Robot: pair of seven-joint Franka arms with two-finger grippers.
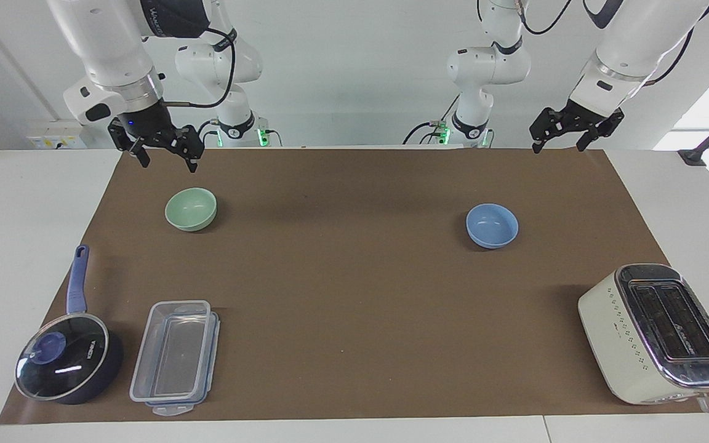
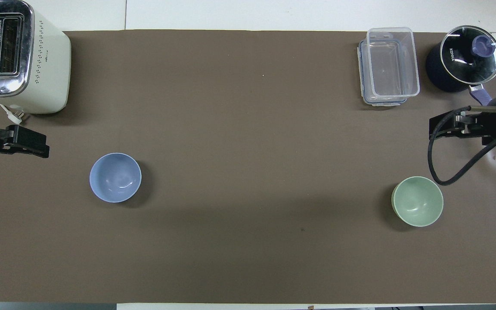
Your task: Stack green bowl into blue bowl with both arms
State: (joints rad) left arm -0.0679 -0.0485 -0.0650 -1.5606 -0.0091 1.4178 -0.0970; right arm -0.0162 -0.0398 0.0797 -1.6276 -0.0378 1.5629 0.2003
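The green bowl (image 1: 191,209) sits upright and empty on the brown mat toward the right arm's end; it also shows in the overhead view (image 2: 417,201). The blue bowl (image 1: 492,226) sits upright and empty toward the left arm's end, a wide stretch of mat between the two; it also shows in the overhead view (image 2: 115,177). My right gripper (image 1: 167,162) hangs open and empty in the air over the mat by the green bowl, not touching it. My left gripper (image 1: 559,146) hangs open and empty over the mat's edge by the blue bowl.
A white toaster (image 1: 656,332) stands farther from the robots than the blue bowl. A dark blue lidded saucepan (image 1: 65,363) and a clear plastic container (image 1: 176,354) stand farther out than the green bowl. The brown mat (image 1: 354,295) covers the table.
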